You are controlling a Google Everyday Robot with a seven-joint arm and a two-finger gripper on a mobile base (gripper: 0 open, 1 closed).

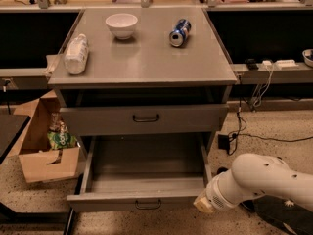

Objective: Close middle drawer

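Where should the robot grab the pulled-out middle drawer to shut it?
The small dark bar handle at the centre of the middle drawer's low front panel, approached from the front: the drawer stands pulled out and the handle faces outward. The gripper is by the panel's right end.

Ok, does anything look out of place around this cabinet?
The middle drawer stands pulled far out, the gripper beside its right front corner. On the cabinet top, a soda can and a bottle lie on their sides.
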